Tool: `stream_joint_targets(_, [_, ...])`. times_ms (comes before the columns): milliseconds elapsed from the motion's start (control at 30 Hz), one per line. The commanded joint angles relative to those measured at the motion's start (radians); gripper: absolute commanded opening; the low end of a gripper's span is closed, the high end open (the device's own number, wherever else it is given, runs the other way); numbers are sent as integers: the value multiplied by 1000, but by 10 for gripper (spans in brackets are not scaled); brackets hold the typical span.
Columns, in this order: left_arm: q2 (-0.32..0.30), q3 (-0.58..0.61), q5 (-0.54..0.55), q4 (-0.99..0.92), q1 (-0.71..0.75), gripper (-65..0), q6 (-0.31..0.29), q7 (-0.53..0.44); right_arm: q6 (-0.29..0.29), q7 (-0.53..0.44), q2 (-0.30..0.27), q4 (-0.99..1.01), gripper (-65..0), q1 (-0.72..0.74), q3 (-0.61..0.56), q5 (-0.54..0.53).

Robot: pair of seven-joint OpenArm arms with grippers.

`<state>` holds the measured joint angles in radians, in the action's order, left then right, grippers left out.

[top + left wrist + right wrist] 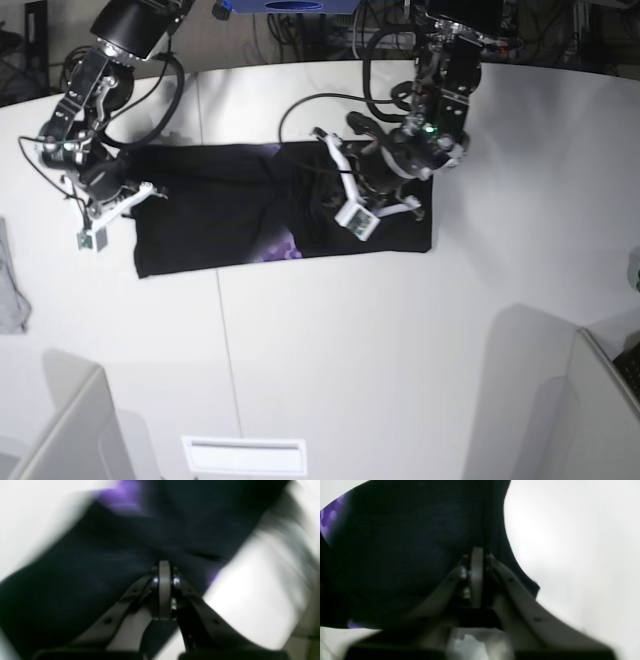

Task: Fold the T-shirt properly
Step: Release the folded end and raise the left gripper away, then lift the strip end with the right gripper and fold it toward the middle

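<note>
Black cloth, wide band: the T-shirt [230, 215] lies across the far half of the white table [400, 340], already doubled into a long strip, with a patch of purple print showing at its near edge.

Left gripper [164, 566]: jaws drawn together, empty, moving above the shirt. Right gripper [477, 552]: same posture, jaws together. Both wrist views are smeared, so whether the right jaws pinch any cloth, and how deep, cannot be told.

Risks, as judgement:
- If either pinch catches only the top layer, the layers could separate on a lift and the fold would skew.
- The left arm does not hold the shirt yet; uneven pull would drag the strip sideways or rumple the middle, where wrinkles already sit near the left arm.
- The cable loops hanging by the left arm could snag on a wide sweep.

Edges and room: the near edge of the shirt runs fairly straight, the left-arm end slightly lower. Bare table lies open toward the near side, enough for a fold that way. A small grey cloth [10, 285] sits at the table's border on the right arm's side, well apart. The table's far edge is near the shirt; little room there.
</note>
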<state>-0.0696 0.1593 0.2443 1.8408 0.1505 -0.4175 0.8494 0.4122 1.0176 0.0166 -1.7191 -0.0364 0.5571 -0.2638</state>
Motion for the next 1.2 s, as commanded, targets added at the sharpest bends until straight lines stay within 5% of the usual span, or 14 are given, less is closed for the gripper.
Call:
stream_joint_targets(0, [-5,-51,11,50,21,-650,-7,-23,4,-7,-13,-11,-497,26,1,-16])
stream_joint_targets(133, [-49,-283,13,125,105,-650,-44,-37,7,51,-13,17,-275,86,1,-16])
stream_joint_targets(233, [-74,-452,13,116,165,-650,-188,-112,60,105,-13,57,-201,129,1,-18])
stream_joint_targets(300, [-69,-577,13,110,199,-650,-281,-158,136,131,-16,95,-203,157,24,-18])
stream_joint_targets(533, [-68,-840,13,56,211,-650,-281,-166,169,168,-71,322,-200,235,166,-18])
stream_joint_targets(833, [-68,-855,13,-23,208,-650,-281,-167,164,177,-154,491,-203,211,163,-374])
stream_joint_targets(1167, [-68,-855,13,-28,206,-650,-281,-167,162,211,-145,522,-204,151,65,-391])
